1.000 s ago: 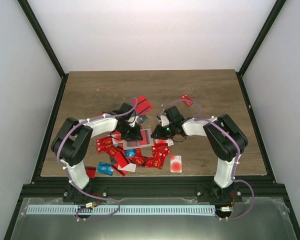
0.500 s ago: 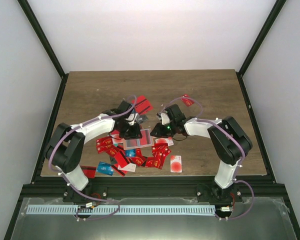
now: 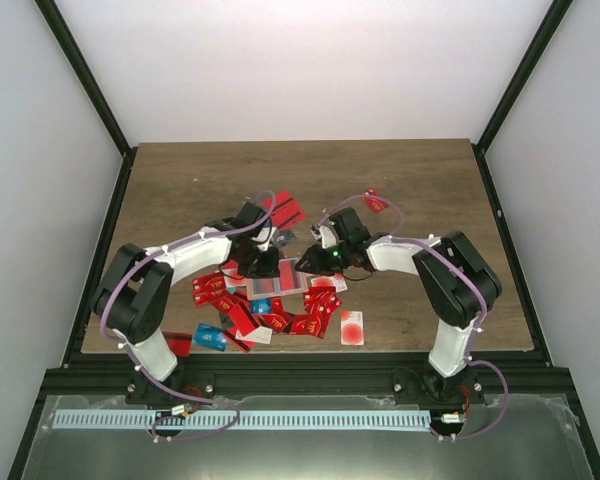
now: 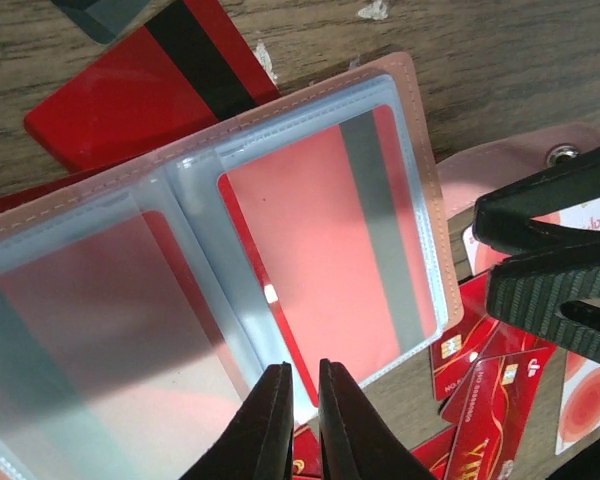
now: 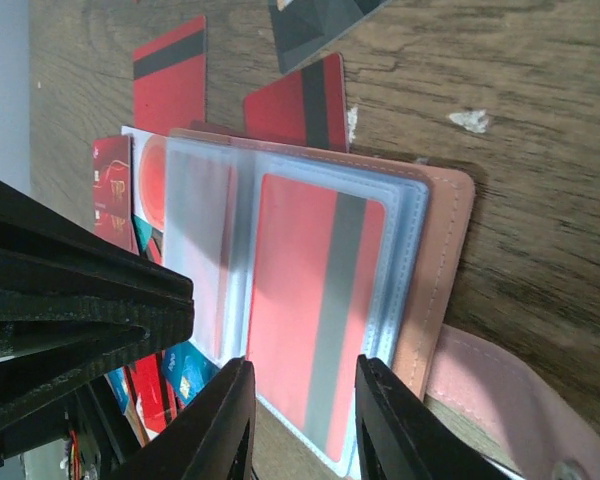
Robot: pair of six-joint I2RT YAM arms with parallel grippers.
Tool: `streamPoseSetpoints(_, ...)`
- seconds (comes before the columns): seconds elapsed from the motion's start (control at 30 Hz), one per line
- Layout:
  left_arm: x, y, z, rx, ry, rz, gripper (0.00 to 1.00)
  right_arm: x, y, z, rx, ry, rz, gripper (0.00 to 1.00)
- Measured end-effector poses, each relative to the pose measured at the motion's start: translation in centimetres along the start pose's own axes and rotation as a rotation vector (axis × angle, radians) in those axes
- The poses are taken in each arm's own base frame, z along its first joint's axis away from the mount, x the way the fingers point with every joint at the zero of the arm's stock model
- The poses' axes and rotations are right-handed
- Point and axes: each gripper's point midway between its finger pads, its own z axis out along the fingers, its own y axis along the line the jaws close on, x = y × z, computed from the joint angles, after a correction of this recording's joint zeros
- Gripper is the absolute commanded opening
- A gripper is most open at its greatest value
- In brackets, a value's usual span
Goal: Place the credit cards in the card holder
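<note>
Hovering empty just above the card holder (image 4: 430, 200), your left end effector (image 4: 302, 368) is clenched. Your right end effector (image 5: 305, 365) hovers released.

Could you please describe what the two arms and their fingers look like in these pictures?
The left arm and the right arm both have white links between chunky black joints. A thin lilac cable loops along each. A small green light glows at the right wrist. The left fingers are slim, dark and tapering. The right fingers are just as slim, black and matte.
</note>
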Motion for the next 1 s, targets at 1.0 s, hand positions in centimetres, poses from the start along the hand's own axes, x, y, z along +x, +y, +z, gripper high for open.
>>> streamPoseSetpoints(1.0,0.5,0.8,3.0,0.019,0.043,-0.004,0.06,0.1,-0.5,1.8,-0.038,0.043,0.031,0.23)
